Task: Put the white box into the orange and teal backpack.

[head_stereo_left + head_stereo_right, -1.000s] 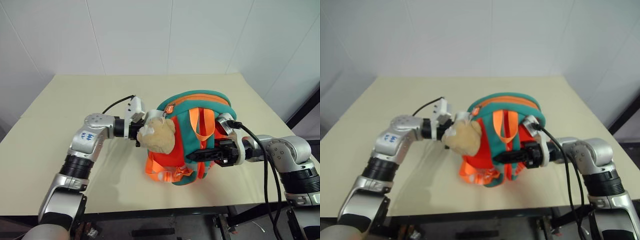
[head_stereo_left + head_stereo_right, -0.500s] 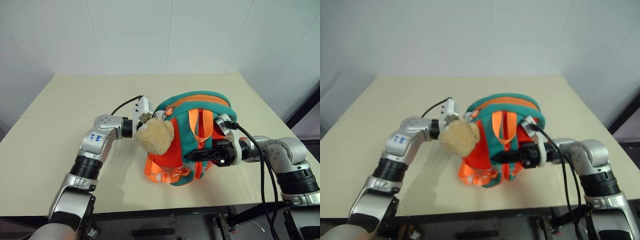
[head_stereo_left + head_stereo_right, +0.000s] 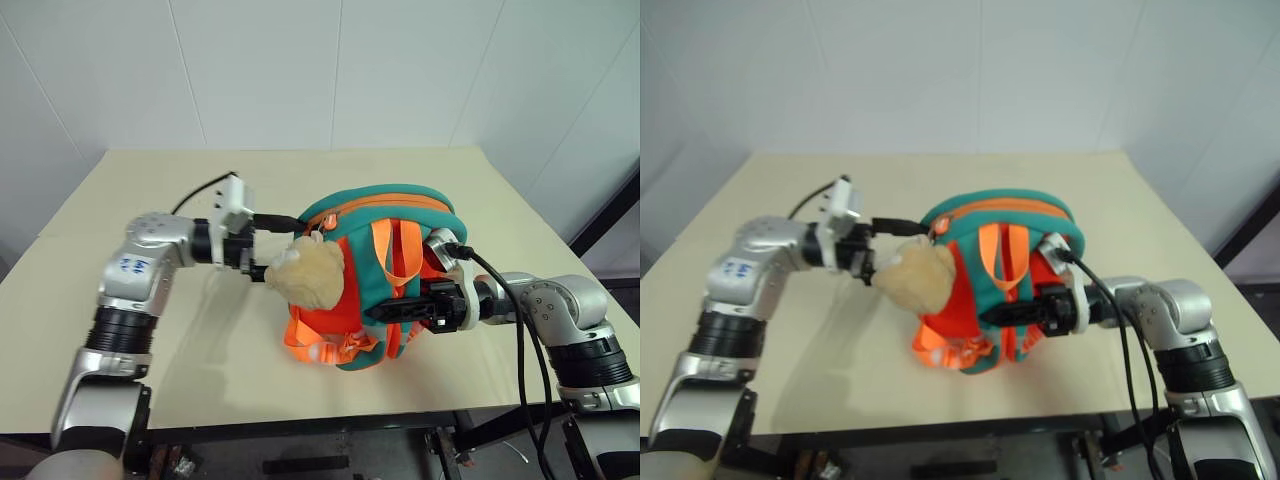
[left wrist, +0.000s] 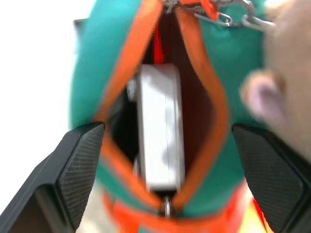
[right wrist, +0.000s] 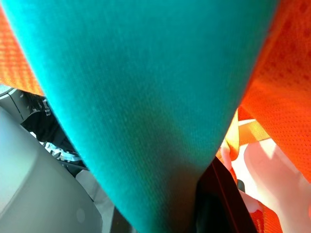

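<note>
Orange mesh and soft teal trim make up the rounded backpack (image 3: pixel 375 290) standing on the matte cream table (image 3: pixel 120 330). Through its gaping zip mouth, the smooth white box (image 4: pixel 160 131) sits inside, edge-on, its lower end lost in shadow. The left gripper (image 3: pixel 262 245) hangs released, fingers spread, just off the opening beside a fuzzy tan plush toy (image 3: pixel 305 272). The right gripper (image 3: pixel 385 311) is clenched on a teal strap (image 5: pixel 146 107), its fingertips buried in fabric.
</note>
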`<state>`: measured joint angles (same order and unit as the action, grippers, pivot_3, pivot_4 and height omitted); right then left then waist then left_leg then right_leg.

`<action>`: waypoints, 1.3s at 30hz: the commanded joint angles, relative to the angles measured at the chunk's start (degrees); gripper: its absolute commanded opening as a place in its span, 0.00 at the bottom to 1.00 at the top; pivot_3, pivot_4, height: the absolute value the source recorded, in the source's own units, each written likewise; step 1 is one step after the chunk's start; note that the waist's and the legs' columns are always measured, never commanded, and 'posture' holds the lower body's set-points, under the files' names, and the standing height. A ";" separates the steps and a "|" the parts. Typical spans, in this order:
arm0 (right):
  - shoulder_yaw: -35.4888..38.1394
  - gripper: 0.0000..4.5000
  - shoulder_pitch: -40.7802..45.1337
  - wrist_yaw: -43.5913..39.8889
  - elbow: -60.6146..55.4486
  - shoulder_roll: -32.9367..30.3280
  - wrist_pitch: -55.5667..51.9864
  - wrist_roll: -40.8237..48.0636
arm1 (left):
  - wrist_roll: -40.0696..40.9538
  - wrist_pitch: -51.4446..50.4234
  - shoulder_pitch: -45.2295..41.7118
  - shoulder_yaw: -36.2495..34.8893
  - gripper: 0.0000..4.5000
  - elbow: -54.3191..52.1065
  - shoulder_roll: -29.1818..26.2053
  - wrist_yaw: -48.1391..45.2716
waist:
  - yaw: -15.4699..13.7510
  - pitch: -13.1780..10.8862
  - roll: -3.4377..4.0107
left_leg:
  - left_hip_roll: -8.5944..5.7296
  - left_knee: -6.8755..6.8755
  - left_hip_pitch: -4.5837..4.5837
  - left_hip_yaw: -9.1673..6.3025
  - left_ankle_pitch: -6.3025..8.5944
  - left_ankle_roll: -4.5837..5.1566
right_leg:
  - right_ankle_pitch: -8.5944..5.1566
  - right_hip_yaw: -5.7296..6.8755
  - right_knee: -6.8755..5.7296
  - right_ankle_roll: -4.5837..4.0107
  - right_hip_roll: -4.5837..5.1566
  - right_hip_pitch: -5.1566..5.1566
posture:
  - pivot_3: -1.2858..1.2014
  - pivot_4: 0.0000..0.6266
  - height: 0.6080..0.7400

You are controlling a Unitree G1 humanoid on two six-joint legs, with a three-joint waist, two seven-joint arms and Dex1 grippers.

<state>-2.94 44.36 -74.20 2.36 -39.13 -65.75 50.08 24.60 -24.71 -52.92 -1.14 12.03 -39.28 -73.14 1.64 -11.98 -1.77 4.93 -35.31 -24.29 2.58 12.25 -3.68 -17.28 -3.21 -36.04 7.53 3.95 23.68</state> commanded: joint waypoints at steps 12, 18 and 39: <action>0.04 0.02 1.00 -0.80 -0.32 0.62 1.24 -0.39 | 15.40 -18.01 0.30 -10.21 1.00 -7.77 -4.92 0.16 | 0.06 0.00 0.00 | 0.01 -0.02 0.00 0.00 0.00 0.00 | 0.00 0.00 -0.03 0.00 0.00 -0.01 | 0.52 0.24 1.00; -0.11 0.02 1.11 -1.12 -0.04 0.48 1.34 -0.67 | 22.37 -27.32 2.43 -12.81 1.00 -11.67 -8.79 0.03 | 0.15 0.00 0.00 | 0.11 -0.02 0.05 0.00 -0.01 -0.02 | 0.00 -0.02 -0.11 0.00 -0.11 0.01 | 0.52 0.24 1.00; 0.15 0.02 0.71 -0.59 -0.61 1.76 1.43 -0.63 | 22.85 -30.75 4.96 1.26 1.00 -23.87 -5.02 3.71 | 0.05 0.00 0.00 | 0.14 -0.21 0.05 0.00 -0.01 -0.03 | 0.00 -0.12 -0.18 -0.01 -0.18 -0.01 | 0.52 0.24 1.00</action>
<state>-3.89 44.63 -74.40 2.95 -37.49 -64.66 48.51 47.53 -55.81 -48.03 -0.02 -9.59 -43.59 -68.94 1.69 -11.98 -1.78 5.06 -35.52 -24.23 2.58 12.24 -3.70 -17.29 -3.32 -36.22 7.52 3.77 23.66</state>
